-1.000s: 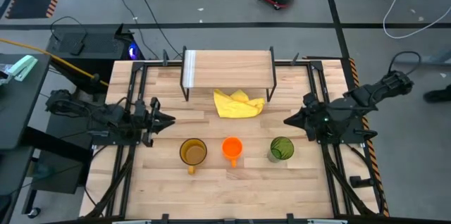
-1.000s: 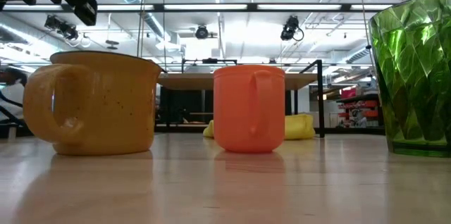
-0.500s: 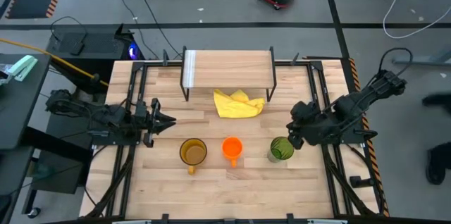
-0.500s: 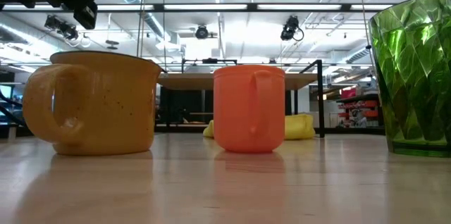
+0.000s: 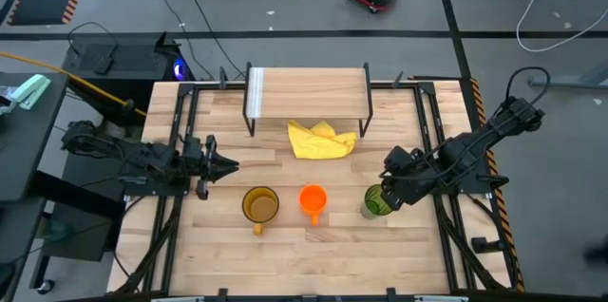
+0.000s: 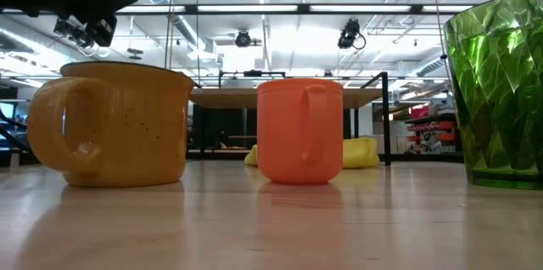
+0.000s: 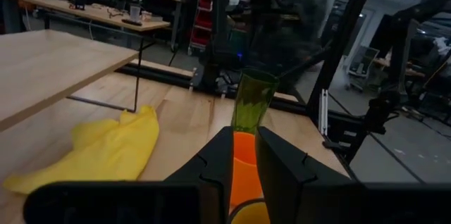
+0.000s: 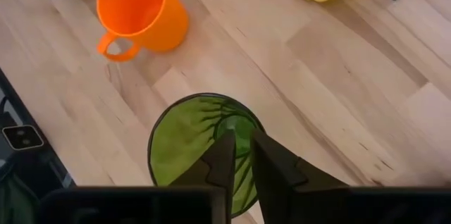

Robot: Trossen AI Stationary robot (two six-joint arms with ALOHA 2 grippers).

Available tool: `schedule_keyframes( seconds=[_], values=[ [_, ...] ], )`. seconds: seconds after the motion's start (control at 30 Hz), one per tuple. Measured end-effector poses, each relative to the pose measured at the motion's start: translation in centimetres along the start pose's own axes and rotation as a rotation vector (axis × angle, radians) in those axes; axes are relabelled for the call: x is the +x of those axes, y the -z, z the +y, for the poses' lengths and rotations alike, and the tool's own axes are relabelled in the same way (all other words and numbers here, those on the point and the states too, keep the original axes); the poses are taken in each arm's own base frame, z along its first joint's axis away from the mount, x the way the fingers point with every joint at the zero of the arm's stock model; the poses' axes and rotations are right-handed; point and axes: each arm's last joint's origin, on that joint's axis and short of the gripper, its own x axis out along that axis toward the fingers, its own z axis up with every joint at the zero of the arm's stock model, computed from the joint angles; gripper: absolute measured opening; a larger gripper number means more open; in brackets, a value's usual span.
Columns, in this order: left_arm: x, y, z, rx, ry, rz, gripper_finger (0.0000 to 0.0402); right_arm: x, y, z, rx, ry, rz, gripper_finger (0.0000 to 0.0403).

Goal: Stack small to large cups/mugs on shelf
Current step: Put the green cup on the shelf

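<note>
Having swung the right hand (image 5: 389, 191) in from the side, now hovers it just over the green tumbler (image 5: 374, 205), open only a narrow slit, holding nothing. Means grabbing probably comes next. Leaves the left hand (image 5: 226, 162) waiting far off, narrow too.

I'm seeing glossy faceted plastic on the tumbler (image 6: 499, 92), matt speckled glaze on the mug (image 6: 114, 126), and smooth wood tabletop (image 5: 313, 254).

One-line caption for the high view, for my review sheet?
Right tool above green tumbler; orange mug, amber mug alongside; shelf behind.
</note>
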Motion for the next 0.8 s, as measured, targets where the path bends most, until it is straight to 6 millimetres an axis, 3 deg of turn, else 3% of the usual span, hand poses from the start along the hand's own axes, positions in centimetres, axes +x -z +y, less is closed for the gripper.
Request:
schedule_keyframes(
  seconds=[0.3,0.8],
  values=[
    [0.0,0.3,0.1,-0.012,-0.009,0.032,0.0069,0.2,0.1,0.0,-0.004,0.020,0.006,0.0074],
    [0.0,0.4,0.1,-0.017,-0.011,0.038,0.0070,2.5,0.6,0.8,-0.064,0.158,0.056,0.0076]
  ],
)
